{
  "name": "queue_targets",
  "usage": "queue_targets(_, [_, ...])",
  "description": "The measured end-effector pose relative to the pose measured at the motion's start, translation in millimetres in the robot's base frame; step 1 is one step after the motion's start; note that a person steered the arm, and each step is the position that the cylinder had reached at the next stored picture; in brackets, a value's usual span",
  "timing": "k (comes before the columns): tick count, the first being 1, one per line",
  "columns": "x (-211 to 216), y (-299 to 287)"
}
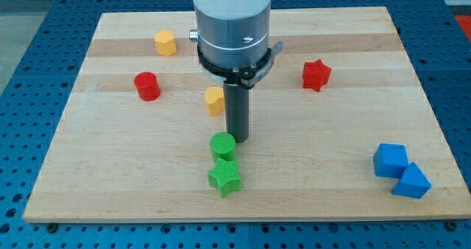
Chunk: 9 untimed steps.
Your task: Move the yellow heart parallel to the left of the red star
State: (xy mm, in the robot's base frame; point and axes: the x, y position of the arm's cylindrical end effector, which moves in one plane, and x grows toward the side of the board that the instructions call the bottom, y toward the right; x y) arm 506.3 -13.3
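The yellow heart [214, 101] lies near the middle of the wooden board, just left of my rod. The red star [316, 74] lies to the view's right, a little higher than the heart. My tip [237, 140] rests on the board just below and right of the yellow heart, close to the green cylinder [222, 146]. The tip is close beside the heart; I cannot tell whether the rod touches it.
A green star [224, 177] lies under the green cylinder. A red cylinder [147, 85] and a yellow hexagon block [165, 42] lie at the upper left. A blue cube [389, 160] and a blue triangle block [411, 181] lie at the lower right. The board's edge [243, 218] runs along the bottom.
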Motion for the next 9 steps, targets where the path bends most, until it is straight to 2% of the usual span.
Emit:
queue_targets(4, [17,-1])
queue_targets(5, [15,-28])
queue_targets(6, [0,-45])
queue_targets(9, [-55,-48])
